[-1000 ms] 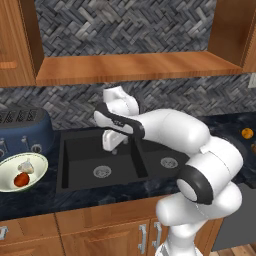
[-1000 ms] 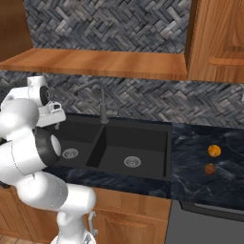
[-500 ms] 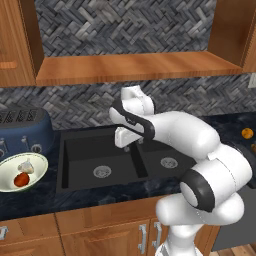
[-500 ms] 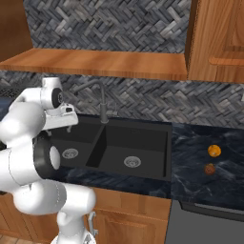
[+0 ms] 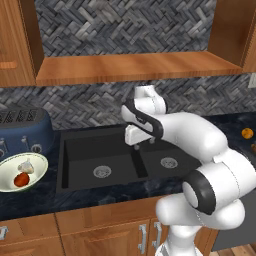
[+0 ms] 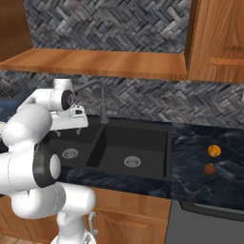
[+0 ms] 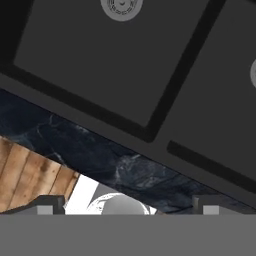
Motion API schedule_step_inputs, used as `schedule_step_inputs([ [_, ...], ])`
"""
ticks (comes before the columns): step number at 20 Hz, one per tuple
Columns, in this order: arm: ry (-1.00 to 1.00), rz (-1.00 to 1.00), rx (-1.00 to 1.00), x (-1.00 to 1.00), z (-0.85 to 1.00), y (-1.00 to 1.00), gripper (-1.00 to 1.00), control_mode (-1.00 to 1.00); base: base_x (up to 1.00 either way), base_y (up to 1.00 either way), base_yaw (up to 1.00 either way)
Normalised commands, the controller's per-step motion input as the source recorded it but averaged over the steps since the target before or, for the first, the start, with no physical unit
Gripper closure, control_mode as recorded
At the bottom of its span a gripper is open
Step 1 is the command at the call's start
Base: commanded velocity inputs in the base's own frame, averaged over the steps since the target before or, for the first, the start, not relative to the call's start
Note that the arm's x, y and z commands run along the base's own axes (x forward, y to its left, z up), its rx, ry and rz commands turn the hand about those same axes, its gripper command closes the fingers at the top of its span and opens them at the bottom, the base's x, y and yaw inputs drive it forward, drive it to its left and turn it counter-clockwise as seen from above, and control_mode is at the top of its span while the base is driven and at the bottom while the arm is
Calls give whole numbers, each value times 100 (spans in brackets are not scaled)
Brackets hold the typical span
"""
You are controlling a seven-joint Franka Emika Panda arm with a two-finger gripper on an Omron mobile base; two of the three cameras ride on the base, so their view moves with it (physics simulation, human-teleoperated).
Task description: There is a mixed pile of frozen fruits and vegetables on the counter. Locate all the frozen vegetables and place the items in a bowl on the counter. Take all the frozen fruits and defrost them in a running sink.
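Frozen vegetables are seen in the bowl [image 5: 22, 172] at 9 o'clock of the left base view: a red-orange ball [image 5: 20, 180] and a pale garlic-like bulb [image 5: 26, 167], lying just beside each other on the cream inside. The bowl rests on the counter [image 5: 30, 202], at 9 o'clock from the sink [image 5: 120, 162], with a blue toaster [image 5: 22, 131] behind it.

Frozen fruits are found on the counter at 3 o'clock of the right base view, well apart from the bowl: a bright orange piece [image 6: 214, 150] and, just below it, a darker orange piece [image 6: 209, 168]. Both lie beyond the sink's right edge.

Gripper [image 5: 136, 145] is held above the sink, over the divider between the two basins, near the slim faucet [image 6: 100, 102]. In the hand view the fingertips [image 7: 49, 204] are spread wide apart with nothing between them; the divider and a round drain [image 7: 121, 7] are seen beneath, with the counter's front edge toward 6 o'clock.
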Motion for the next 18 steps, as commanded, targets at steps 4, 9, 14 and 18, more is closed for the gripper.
schedule_step_inputs([
  [4,0,0,0,13,0,-28,-100,-100,0,0,0],
  [9,0,0,0,13,0,-34,-100,-100,0,0,0],
  [14,0,0,-1,15,0,-39,-100,-100,0,0,0],
  [18,0,0,-1,14,0,-42,-100,-100,0,0,0],
])
